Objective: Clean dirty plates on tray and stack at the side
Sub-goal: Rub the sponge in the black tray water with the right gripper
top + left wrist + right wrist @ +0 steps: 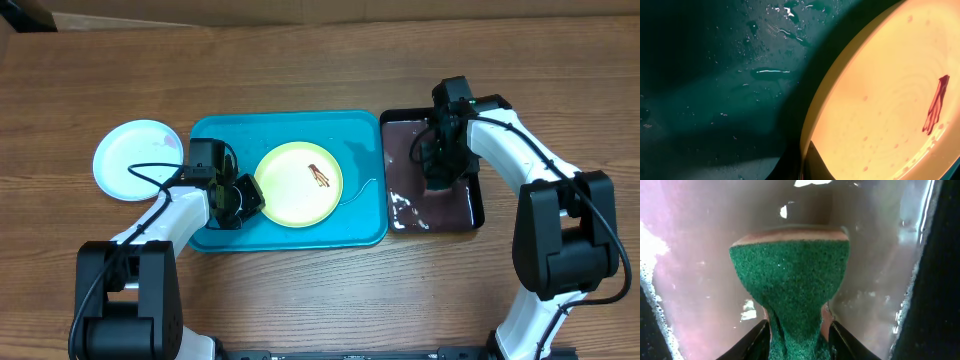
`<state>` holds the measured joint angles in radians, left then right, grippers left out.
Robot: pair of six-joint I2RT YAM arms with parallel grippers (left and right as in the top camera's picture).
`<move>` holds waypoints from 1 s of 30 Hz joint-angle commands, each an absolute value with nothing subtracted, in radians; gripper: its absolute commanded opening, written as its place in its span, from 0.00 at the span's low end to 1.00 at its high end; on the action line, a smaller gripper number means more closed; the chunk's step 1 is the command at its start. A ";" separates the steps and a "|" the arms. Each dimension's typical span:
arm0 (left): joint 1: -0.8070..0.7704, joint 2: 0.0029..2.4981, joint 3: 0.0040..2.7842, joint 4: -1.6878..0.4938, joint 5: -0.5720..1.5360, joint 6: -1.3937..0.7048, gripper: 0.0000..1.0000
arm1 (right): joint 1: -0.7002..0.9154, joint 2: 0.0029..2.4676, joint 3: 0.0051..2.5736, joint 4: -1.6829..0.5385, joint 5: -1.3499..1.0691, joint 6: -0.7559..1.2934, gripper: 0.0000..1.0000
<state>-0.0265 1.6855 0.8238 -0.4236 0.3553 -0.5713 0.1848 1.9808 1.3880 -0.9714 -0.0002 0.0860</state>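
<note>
The right pincer (797,332) is clenched on a green sponge (790,275), squeezing its waist narrow. It dips the sponge into the cloudy water of the black tray (395,125). The left pincer (240,198) is closed at the left rim of the yellow-green plate (290,195), apparently pinching it. That plate lies in the middle of the turquoise tray (300,128), with a brown smear (320,177) on its face. A pale plate (135,160) sits on the tabletop (300,60) left of that tray. The step looks like wetting the sponge before scrubbing. It should come up soaked but not streaming, land flat on the smear and rub in short strokes, while the left side pins the rim so the plate cannot skate on the wet tray. The left wrist view shows a dark fingertip (812,162) on each side of the rim, so that grip is a sound judgement. Whether the pale plate is one or a stack cannot be told.
</note>
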 commanded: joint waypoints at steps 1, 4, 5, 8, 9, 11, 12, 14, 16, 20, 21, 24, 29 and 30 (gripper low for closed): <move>-0.033 1.703 0.821 -0.422 0.359 -0.576 0.04 | 0.190 1.957 1.350 -0.929 -0.006 0.086 0.17; -0.033 1.703 0.821 -0.422 0.359 -0.576 0.04 | 0.190 1.955 1.350 -0.922 -0.014 0.085 0.04; -0.033 1.703 0.821 -0.422 0.359 -0.576 0.04 | 0.190 1.951 1.362 -0.929 -0.020 0.085 0.04; -0.033 1.703 0.821 -0.422 0.359 -0.576 0.04 | 0.190 1.932 1.449 -1.003 -0.022 0.085 0.04; -0.033 1.703 0.821 -0.422 0.359 -0.576 0.04 | 0.190 1.923 1.488 -1.035 -0.022 0.085 0.04; -0.033 1.703 0.821 -0.422 0.359 -0.576 0.04 | 0.190 1.904 1.554 -1.090 -0.021 0.085 0.04; -0.033 1.703 0.821 -0.422 0.359 -0.576 0.04 | 0.190 1.893 1.586 -1.118 -0.021 0.084 0.04; -0.033 1.703 0.821 -0.422 0.359 -0.576 0.05 | 0.191 1.875 1.627 -1.163 -0.021 0.084 0.04; -0.033 1.703 0.821 -0.422 0.359 -0.576 0.05 | 0.191 1.859 1.638 -1.195 -0.021 0.085 0.04; -0.033 1.703 0.821 -0.420 0.359 -0.576 0.05 | 0.191 1.857 1.621 -1.232 -0.021 0.085 0.04; -0.033 1.703 0.821 -0.418 0.359 -0.576 0.05 | 0.191 1.857 1.607 -1.224 -0.021 0.085 0.04; -0.033 1.703 0.821 -0.417 0.359 -0.577 0.05 | 0.191 1.857 1.539 -1.149 -0.020 0.085 0.04; -0.033 1.703 0.821 -0.418 0.360 -0.576 0.07 | 0.191 1.857 1.394 -0.978 -0.021 0.097 0.04; -0.033 1.703 0.821 -0.418 0.360 -0.576 0.07 | 0.191 1.857 1.383 -0.965 -0.021 0.097 0.04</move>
<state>-0.0265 1.6855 0.8238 -0.4206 0.3553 -0.5713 0.1852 1.8637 1.4277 -0.9966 -0.0189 0.0860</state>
